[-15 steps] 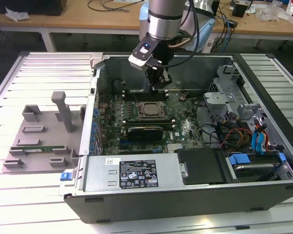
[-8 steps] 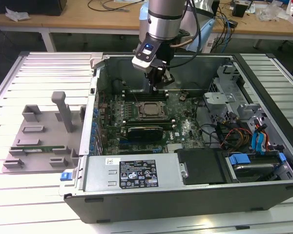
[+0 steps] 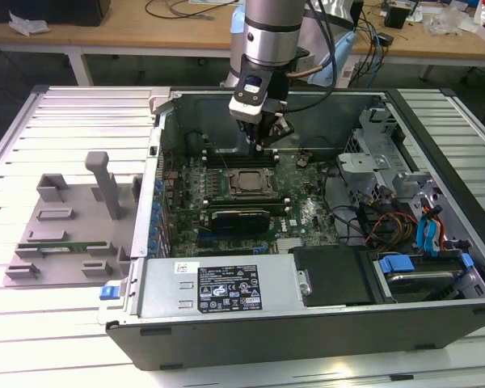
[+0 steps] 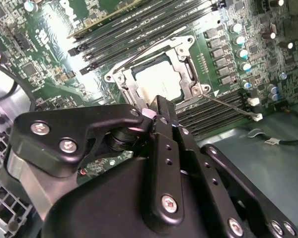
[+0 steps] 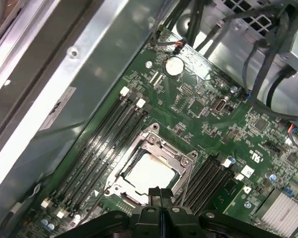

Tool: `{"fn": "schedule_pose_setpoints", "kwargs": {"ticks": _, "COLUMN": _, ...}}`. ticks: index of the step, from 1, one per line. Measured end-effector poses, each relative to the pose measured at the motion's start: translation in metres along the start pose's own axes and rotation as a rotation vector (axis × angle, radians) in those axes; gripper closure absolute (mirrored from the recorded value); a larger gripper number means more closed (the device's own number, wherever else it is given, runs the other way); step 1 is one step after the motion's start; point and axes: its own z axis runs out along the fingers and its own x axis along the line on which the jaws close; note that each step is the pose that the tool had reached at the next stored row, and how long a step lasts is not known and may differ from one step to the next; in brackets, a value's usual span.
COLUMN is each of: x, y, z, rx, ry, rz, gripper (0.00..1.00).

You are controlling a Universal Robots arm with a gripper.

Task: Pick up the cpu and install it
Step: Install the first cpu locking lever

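The cpu [image 3: 249,182] lies flat in its socket on the green motherboard [image 3: 303,214] inside the open computer case. Its pale metal top shows in both wrist views [image 4: 159,82] [image 5: 149,172], framed by the socket's metal bracket. My gripper [image 3: 263,145] hangs a little above the board, just behind the socket. Its black fingers [image 4: 161,116] are pressed together with nothing between them, and the same shut tips [image 5: 159,194] sit at the socket's near edge in the first wrist view.
Black memory slots [image 5: 102,144] flank the socket on both sides. Case walls [image 3: 158,153] ring the board. A drive cage and cables [image 3: 404,210] fill the exterior view's right. A grey fixture [image 3: 65,218] with a green memory stick [image 3: 65,245] sits at the exterior view's left.
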Motion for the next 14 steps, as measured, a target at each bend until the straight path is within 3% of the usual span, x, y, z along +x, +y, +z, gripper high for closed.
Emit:
{"fn": "schedule_pose_setpoints", "kwargs": {"ticks": 8, "x": 0.0000, "y": 0.0000, "z": 0.0000, "rx": -0.0049, "ry": -0.0067, "rz": -0.094, "gripper": 0.89}}
{"fn": "schedule_pose_setpoints", "kwargs": {"ticks": 14, "x": 0.0000, "y": 0.0000, "z": 0.0000, "rx": -0.0100, "ry": -0.0136, "rz": -0.192, "gripper": 0.89}}
